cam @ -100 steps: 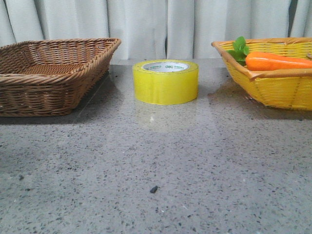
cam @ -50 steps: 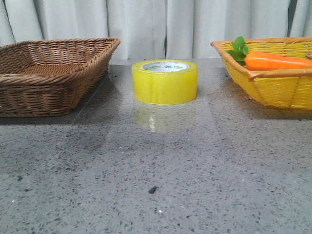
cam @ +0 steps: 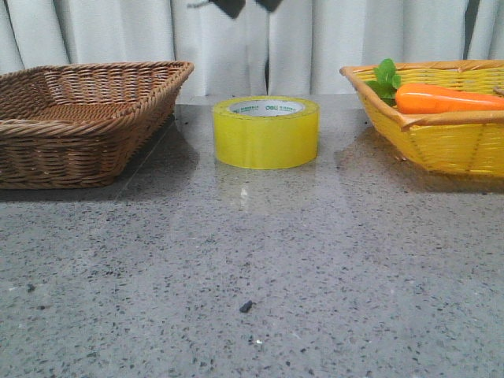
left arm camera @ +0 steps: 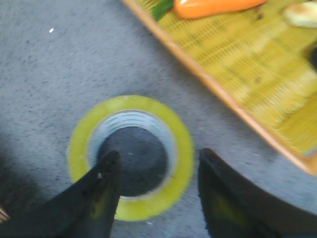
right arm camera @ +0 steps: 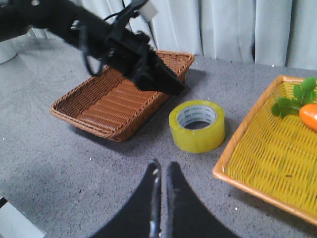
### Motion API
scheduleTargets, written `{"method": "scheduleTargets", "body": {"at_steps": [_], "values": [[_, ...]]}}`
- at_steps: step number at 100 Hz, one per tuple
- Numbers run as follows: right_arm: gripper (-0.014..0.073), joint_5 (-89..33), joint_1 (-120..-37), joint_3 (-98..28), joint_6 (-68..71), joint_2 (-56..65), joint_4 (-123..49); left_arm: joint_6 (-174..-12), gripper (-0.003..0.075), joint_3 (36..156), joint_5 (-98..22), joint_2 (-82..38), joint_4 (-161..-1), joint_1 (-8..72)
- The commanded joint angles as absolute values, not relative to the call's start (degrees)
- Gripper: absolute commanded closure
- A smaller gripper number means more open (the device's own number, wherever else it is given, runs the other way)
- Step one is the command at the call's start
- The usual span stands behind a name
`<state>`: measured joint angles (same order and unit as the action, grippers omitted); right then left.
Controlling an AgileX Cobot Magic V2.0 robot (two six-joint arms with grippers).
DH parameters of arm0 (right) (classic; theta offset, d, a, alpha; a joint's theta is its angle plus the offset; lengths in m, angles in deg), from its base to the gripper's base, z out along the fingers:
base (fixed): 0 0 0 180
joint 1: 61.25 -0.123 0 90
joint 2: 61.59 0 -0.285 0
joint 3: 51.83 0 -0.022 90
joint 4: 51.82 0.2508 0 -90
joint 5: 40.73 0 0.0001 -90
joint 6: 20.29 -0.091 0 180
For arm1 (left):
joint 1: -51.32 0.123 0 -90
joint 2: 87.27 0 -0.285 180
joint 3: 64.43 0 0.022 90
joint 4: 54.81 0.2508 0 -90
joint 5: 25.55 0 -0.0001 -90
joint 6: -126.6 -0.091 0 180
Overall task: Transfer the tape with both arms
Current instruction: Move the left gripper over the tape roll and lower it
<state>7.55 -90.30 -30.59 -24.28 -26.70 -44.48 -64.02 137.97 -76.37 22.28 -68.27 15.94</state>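
The yellow tape [cam: 266, 132] lies flat on the grey table between two baskets, its white core facing up. My left gripper [cam: 244, 6] hangs above it, only its dark tips showing at the top of the front view. In the left wrist view the left gripper [left arm camera: 159, 154] is open over the tape [left arm camera: 183, 148], one finger above the hole and the other outside the ring, holding nothing. My right gripper [right arm camera: 164, 164] is shut and empty, above bare table on the near side of the tape [right arm camera: 197, 126]. The left arm [right arm camera: 114, 42] reaches in over the brown basket.
A brown wicker basket [cam: 79, 118] stands left of the tape. A yellow basket [cam: 441, 138] stands to the right with an orange carrot [cam: 449, 98] and green leaves inside. White curtains close off the back. A small dark speck [cam: 246, 305] lies on the near table.
The left gripper's tips have come into the top of the front view above the tape. The tape and baskets have not moved.
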Motion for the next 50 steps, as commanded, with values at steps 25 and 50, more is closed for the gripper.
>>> {"method": "scheduleTargets", "body": {"at_steps": [25, 50], "values": [[0.0657, 4.5, -90.34, -31.92, -24.27, -26.54, -43.47, -60.55, 0.021, 143.09, -74.87, 26.05, -63.14, 15.99], [0.0657, 4.59, -90.34, -31.92, -24.27, -26.54, -43.47, -60.55, 0.021, 142.84, -73.14, 30.08, -63.23, 15.99]]}}
